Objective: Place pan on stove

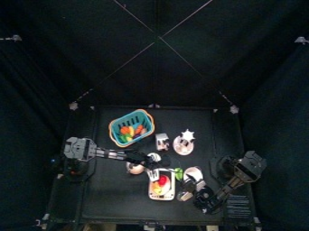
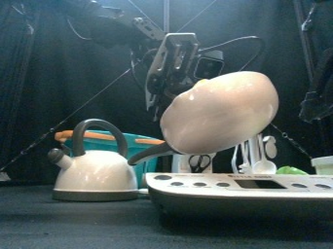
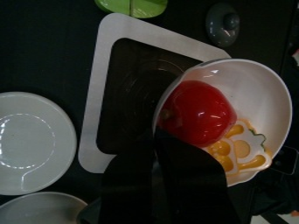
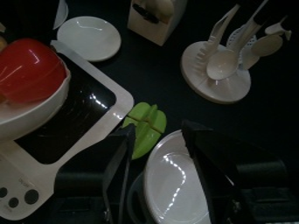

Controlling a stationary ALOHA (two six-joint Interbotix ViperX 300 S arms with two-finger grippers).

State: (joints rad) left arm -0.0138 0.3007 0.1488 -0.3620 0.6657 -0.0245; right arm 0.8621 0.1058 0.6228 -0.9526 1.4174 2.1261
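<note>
The pan (image 3: pixel 239 105) is a small white bowl-shaped piece holding a red-orange ball and flat yellow-and-white food pieces. My left gripper (image 3: pixel 167 140) is shut on its rim and holds it in the air, tilted, over the stove (image 3: pixel 107 96), a flat white slab with a dark cooktop. In the front view the pan's pale underside (image 2: pixel 221 109) hangs from the left gripper (image 2: pixel 176 68) above the stove (image 2: pixel 240 188). My right gripper (image 4: pixel 170 166) is open and empty, over a white plate (image 4: pixel 176 194) beside the stove (image 4: pixel 65 144).
A white kettle (image 2: pixel 93 167) stands left of the stove. A teal basket (image 1: pixel 130 126) and a white star item (image 1: pixel 187 136) sit further back. A utensil rack (image 4: pixel 228 61), a green leaf piece (image 4: pixel 146 129) and more white plates (image 3: pixel 30 144) lie around the stove.
</note>
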